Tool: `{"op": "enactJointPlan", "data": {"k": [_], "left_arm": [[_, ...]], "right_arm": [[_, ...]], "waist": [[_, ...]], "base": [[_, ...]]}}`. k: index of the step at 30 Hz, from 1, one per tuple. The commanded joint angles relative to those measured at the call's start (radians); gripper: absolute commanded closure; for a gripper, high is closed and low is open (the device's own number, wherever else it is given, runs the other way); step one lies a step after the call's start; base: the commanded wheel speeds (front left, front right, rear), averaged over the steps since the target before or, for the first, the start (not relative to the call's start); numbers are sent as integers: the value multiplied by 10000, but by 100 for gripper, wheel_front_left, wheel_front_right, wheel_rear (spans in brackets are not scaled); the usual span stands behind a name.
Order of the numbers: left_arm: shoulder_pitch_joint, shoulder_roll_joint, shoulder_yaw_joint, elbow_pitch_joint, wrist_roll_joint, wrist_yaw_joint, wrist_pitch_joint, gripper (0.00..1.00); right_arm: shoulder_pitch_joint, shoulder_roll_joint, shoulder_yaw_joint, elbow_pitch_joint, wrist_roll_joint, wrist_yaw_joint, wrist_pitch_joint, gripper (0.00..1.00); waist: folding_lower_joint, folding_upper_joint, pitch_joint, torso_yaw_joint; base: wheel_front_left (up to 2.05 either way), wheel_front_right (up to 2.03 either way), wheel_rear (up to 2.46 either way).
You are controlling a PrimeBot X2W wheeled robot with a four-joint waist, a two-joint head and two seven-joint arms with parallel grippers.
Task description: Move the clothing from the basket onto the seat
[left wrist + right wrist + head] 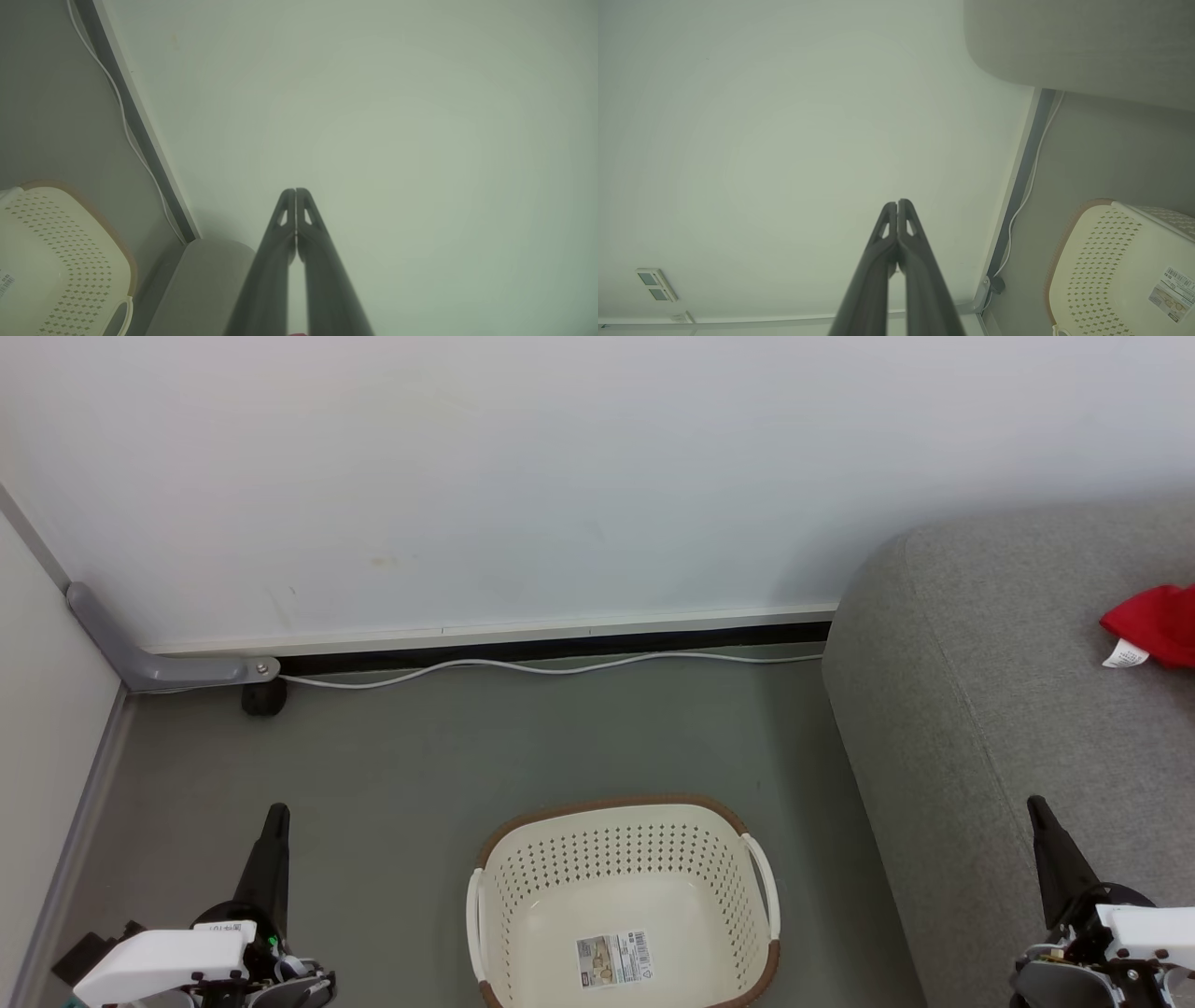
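The basket [616, 849] is open at the top, with room to reach straight down; a flat paper label [613, 959] lies on its bottom. Bare floor [448, 737] spreads to its left and behind it. The big grey seat [962, 728] rises on its right, with a thin strip of floor between. A white cable [560, 667] runs along the wall [560, 476], and a grey bracket [140, 663] sits in the corner. The red clothing [1162, 621] lies far over on the seat top.
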Motion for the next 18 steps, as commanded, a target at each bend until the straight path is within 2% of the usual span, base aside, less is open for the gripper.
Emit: {"op": "enactJointPlan", "data": {"k": [1, 18], "left_arm": [[-572, 90, 331, -220, 82, -86, 55, 100], [-572, 84, 340, -220, 90, -86, 62, 100]], "right_arm": [[-367, -105, 165, -280, 106, 16, 87, 100], [-367, -105, 167, -280, 109, 16, 86, 100]], "waist": [[0, -1, 0, 0], [0, -1, 0, 0]], "base": [[0, 0, 0], [0, 0, 0]]}}
